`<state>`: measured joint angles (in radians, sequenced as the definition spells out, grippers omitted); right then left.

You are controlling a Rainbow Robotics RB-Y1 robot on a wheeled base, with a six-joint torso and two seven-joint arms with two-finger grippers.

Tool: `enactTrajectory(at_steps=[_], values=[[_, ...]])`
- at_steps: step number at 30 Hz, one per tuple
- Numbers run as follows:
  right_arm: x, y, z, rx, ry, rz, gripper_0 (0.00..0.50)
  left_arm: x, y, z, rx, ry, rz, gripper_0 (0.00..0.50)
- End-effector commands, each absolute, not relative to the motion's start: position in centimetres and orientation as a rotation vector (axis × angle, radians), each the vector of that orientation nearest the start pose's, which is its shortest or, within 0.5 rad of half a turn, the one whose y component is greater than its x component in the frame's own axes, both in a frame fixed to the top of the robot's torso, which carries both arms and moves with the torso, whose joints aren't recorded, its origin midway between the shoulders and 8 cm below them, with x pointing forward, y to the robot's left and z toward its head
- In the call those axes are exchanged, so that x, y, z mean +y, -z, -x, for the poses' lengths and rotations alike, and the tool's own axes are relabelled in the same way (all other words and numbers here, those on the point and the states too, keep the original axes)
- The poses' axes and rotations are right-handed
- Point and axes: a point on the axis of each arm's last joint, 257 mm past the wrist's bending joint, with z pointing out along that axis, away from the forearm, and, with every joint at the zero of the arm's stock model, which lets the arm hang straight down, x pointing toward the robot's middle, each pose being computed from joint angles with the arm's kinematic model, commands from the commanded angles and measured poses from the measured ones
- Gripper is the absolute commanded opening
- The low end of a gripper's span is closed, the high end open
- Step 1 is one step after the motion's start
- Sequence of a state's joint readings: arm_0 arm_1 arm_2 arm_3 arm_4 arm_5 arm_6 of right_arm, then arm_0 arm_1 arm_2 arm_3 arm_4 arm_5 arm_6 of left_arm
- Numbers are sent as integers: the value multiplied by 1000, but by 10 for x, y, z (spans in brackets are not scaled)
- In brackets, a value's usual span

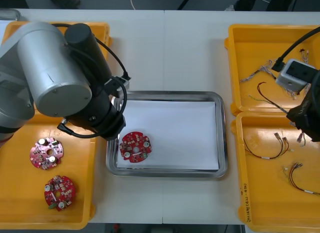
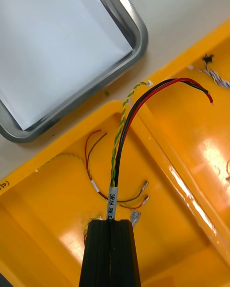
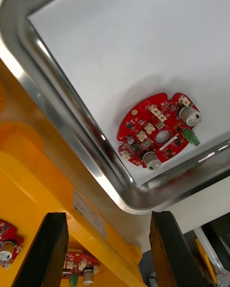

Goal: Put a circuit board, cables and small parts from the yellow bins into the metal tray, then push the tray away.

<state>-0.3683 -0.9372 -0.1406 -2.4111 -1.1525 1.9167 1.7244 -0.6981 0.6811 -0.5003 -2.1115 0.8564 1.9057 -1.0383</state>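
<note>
Closest to the lens loomed the left arm (image 1: 55, 68), its silver bulk covering much of the left bins (image 1: 20, 198). Two spare boards (image 1: 46, 153) lay flat in the nearer of those bins, one farther out and one closer in. On that arm the left jaws stood released, their black fingers (image 3: 40, 248) set wide apart and holding nothing, poised over the seam where the bin's wall ran alongside the metal tray (image 1: 170, 94). One round red circuit board (image 1: 135, 147) lay flat on the tray's white inside, tucked into the near left corner (close by the rim, though whether it touched I could not tell). Across the table (image 1: 165, 48), the right bins (image 1: 240, 43) held loose cables (image 1: 265, 150), scattered well apart. At the tip of the right arm (image 1: 310, 110), the right jaws were clenched on the held cable (image 2: 120, 143): black and red wires with a twisted yellow-green strand, a white label just beyond the fingertips (image 2: 110, 253). It ran out from them and arched over the wall between the two right bins, near the tray's corner but outside the tray.
</note>
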Motion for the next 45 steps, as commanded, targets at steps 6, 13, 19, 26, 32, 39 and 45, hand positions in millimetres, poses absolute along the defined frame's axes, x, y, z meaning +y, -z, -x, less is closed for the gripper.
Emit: enactTrajectory(at_steps=[6,13,19,26,32,39,45], values=[[-191,89,-365,2128,215,1507,0,161,122,-427,2627,81,-353,500],[-134,94,-369,1995,232,1628,0,206,104,-452,2636,91,-118,500],[-99,113,-366,1952,220,1757,0,248,90,-474,2627,123,100,500],[-83,134,-363,1956,198,1856,0,298,86,-488,2607,68,301,500],[-78,152,-364,1925,267,1942,0,333,83,-493,2599,64,449,500],[-77,165,-375,1858,339,2047,0,355,82,-502,2595,61,589,500],[-76,181,-379,1854,356,2084,0,376,98,-502,2630,55,729,500]])
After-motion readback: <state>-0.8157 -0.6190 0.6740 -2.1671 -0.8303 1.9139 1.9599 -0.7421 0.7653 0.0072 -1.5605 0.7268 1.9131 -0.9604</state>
